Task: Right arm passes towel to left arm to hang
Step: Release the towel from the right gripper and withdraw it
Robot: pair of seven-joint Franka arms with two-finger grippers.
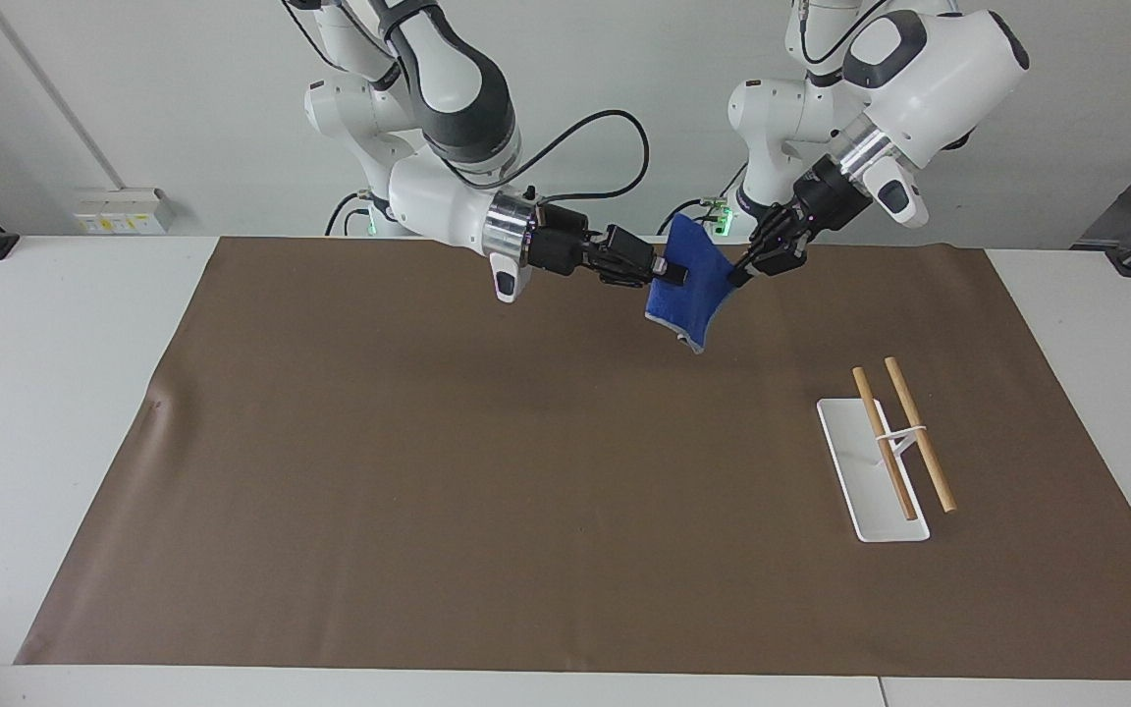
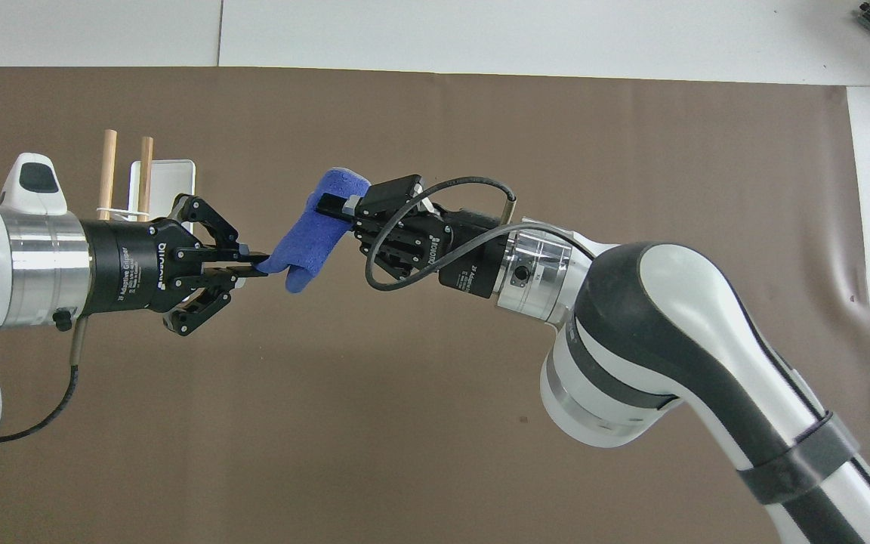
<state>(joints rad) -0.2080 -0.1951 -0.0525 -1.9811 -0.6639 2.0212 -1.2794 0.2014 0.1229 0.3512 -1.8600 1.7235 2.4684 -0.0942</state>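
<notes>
While the towel (image 1: pixel 687 289) hangs in mid-air over the brown mat (image 1: pixel 487 471), both grippers are on it at once. The left gripper (image 2: pixel 257 264) comes in slanting steeply down, its fingertips clenched on one corner of the blue cloth, outer links splayed wide. The right gripper (image 2: pixel 333 209) has a finger laid across the towel's upper fold; whether it is gripping or letting go, I cannot tell. White lettering runs along the left gripper's black body, reading "Adaptive Gripper" in the overhead view, with a brand name beside it that is hard to make out; similar white print sits on the right gripper's body, too tilted to read. A black cable (image 2: pixel 405 227) loops around the right wrist. Down on the mat toward the left arm's end, the white rack (image 1: pixel 870 471) with its two wooden rods (image 1: pixel 904 437) stands well apart from the towel, nothing on it.
</notes>
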